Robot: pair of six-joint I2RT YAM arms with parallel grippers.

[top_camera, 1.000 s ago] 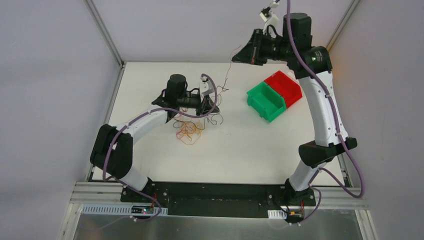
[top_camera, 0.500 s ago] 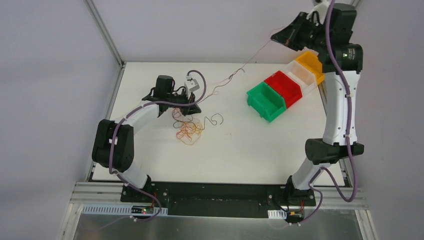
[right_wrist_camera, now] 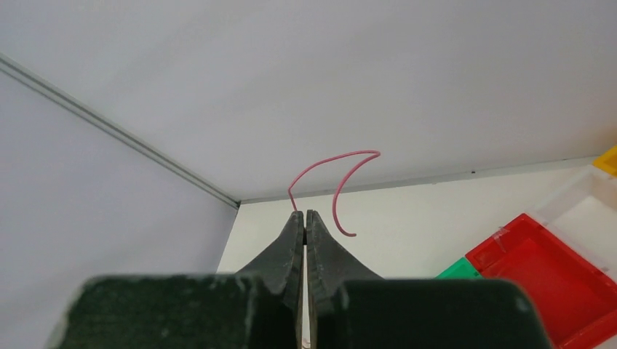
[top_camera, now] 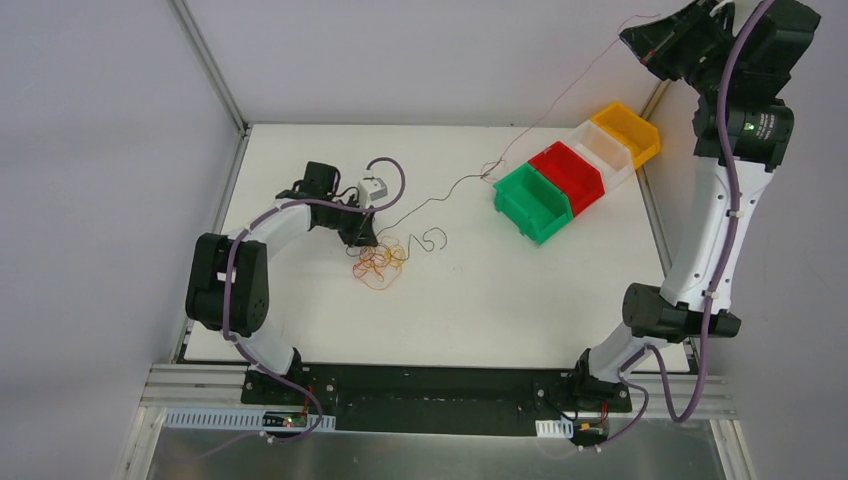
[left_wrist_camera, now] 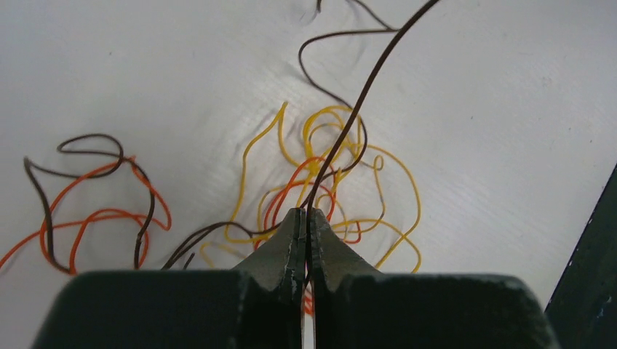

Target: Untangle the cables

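Note:
The cables [top_camera: 378, 262] are a small tangle of orange, yellow and dark brown wires on the white table, left of centre. My left gripper [top_camera: 362, 234] sits low at the tangle's upper left. In the left wrist view it [left_wrist_camera: 305, 213] is shut on a dark brown wire [left_wrist_camera: 362, 98] that runs up and to the right above the tangle [left_wrist_camera: 331, 182]. My right gripper [top_camera: 645, 45] is high at the far right. It [right_wrist_camera: 305, 213] is shut on a thin red wire [right_wrist_camera: 331, 163] whose end curls past the tips. A thin stretched wire [top_camera: 560, 100] runs from it down towards the left gripper.
A row of bins stands at the right: green [top_camera: 533, 203], red [top_camera: 568, 177], clear [top_camera: 605, 150], yellow [top_camera: 628, 130]. The stretched wire passes just left of the green bin. A loose dark wire [top_camera: 430, 240] lies right of the tangle. Metal frame posts edge the table.
My right arm has swung up and to the right, drawing its wire out long. My left gripper has moved left and down to the tangle.

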